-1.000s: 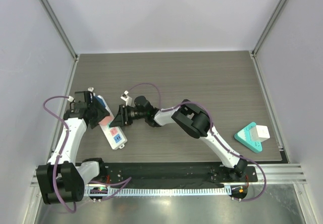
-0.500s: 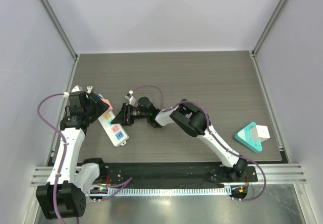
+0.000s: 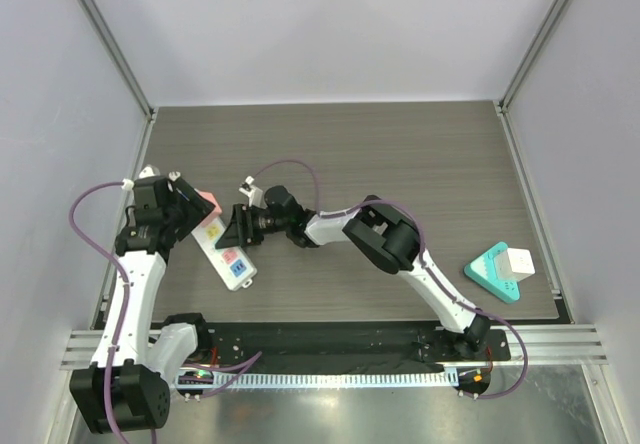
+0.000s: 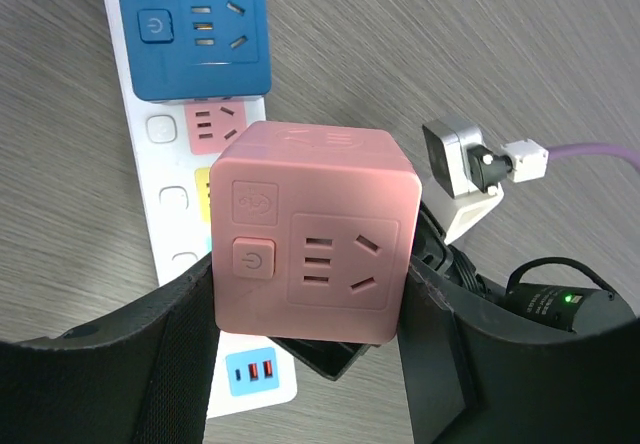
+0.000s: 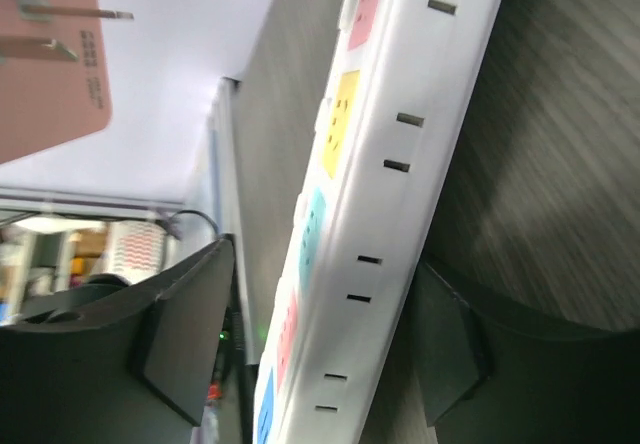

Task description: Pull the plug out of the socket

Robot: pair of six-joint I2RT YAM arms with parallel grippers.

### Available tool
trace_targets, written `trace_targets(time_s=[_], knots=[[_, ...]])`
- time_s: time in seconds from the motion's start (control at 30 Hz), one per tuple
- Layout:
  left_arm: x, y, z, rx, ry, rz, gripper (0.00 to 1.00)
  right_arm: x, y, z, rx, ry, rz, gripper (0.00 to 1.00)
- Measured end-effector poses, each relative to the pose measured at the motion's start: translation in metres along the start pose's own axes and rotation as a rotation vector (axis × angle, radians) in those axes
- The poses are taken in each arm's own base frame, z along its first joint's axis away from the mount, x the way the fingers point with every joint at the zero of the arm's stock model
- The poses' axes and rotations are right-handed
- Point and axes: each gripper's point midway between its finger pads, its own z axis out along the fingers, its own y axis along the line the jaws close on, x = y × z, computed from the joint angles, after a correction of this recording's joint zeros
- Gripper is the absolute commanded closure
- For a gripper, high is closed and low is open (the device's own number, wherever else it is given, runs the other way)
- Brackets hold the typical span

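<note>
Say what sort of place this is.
Probably a robotics lab cell: plain panels on aluminium posts enclose a wood-grain table, with two robot arms bolted at its edge, one holding a plug, the other open around a power strip.

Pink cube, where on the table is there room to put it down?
The far half of the table, by the back wall, is bare. So is the patch between the right arm and the teal stand. Around the strip it is crowded.
</note>
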Motion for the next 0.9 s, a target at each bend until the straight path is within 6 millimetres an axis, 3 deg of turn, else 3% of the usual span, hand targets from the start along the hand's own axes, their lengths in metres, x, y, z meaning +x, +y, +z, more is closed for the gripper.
trace_targets(time_s=[0.2,0.4,0.53,0.73,0.9], knots=[[0.000,-0.002,0.001,-0.009,0.021,-0.018,1.00,-0.013,-0.013,-0.021,0.111,-0.030,-0.111,0.19],[0.007,-0.008,0.004,0.000,0.066,-0.030,1.00,-0.047,-0.040,-0.073,0.266,-0.128,-0.171,0.14],[0.024,-0.025,0.009,0.023,0.126,0.017,1.00,-0.072,-0.056,-0.111,0.382,-0.218,-0.195,0.15],[0.056,-0.065,0.018,0.055,0.206,0.134,1.00,-0.087,-0.091,-0.188,0.517,-0.366,-0.120,0.16],[0.082,-0.109,0.038,0.130,0.262,0.196,1.00,-0.106,-0.118,-0.271,0.596,-0.563,-0.033,0.17]])
